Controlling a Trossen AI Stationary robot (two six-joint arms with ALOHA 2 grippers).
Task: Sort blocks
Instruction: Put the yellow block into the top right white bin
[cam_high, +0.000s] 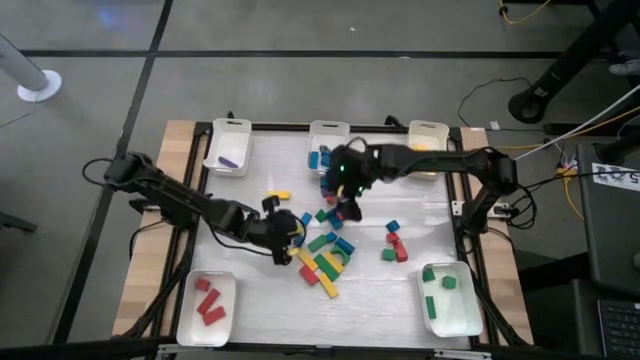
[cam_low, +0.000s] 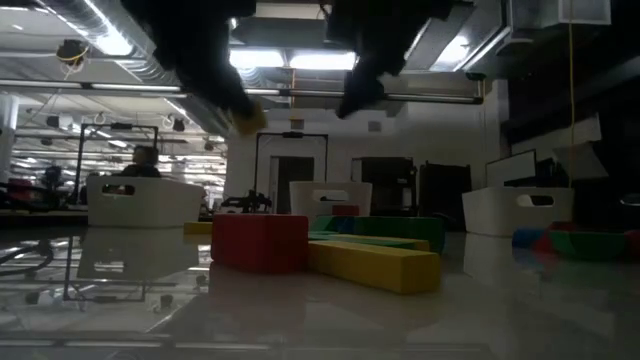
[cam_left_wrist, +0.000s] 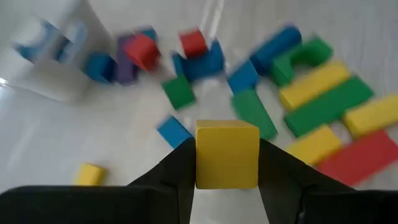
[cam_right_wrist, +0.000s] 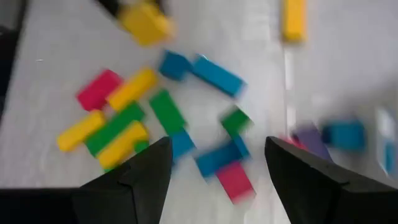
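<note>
My left end effector (cam_left_wrist: 227, 163) is clenched on a yellow cube (cam_left_wrist: 227, 154), carried just left of the loose pile of blocks (cam_high: 325, 255) in the middle of the tabletop (cam_high: 260, 285). I judge the move ahead turns on where the yellow tray (cam_high: 428, 135) lies: at the far right corner, across the pile from this end effector and much nearer my right arm. Nearer my left side sit only the tray with the purple block (cam_high: 228, 147) and the tray with red blocks (cam_high: 207, 306). Further right, my right end effector (cam_right_wrist: 217, 163) hangs above the far edge of the pile, near the tray with blue blocks (cam_high: 326, 148), fingers spread and grasping nothing. The green tray (cam_high: 446, 298) sits at the near right corner.
</note>
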